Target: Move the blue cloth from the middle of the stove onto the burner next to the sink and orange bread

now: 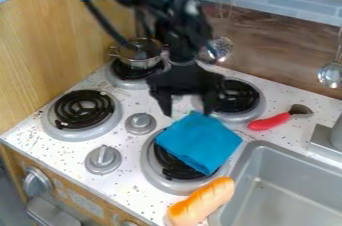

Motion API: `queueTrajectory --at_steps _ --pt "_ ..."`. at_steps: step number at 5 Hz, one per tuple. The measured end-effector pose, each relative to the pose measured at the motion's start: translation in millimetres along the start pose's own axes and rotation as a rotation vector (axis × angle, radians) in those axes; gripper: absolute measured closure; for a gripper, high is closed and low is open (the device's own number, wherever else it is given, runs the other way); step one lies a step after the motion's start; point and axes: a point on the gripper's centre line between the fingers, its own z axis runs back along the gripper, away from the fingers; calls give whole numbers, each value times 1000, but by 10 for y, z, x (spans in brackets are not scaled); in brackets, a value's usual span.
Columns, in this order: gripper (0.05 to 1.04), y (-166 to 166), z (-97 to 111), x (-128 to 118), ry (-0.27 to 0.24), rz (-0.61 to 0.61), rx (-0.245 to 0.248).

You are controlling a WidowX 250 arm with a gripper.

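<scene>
The gripper [187, 110] hangs open over the middle of the stovetop, its two fingers spread apart, pointing down. Just below it in the view, a folded blue cloth [200, 143] lies on the front right burner, covering part of the black coil. The right fingertip is close to the cloth's back edge; whether it touches cannot be told. Nothing shows between the fingers.
A metal pot [140, 57] stands on the back left burner. A red-handled utensil [270, 122] lies right of the back right burner. An orange-and-tan toy [200, 203] sits by the grey sink's [284, 190] left edge. Ladles hang at the back wall.
</scene>
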Motion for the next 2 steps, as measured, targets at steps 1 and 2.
queueTrajectory --at_steps 1,2 --pt "78 239 309 -71 10 -27 -17" --pt "79 668 688 -205 29 -88 1"
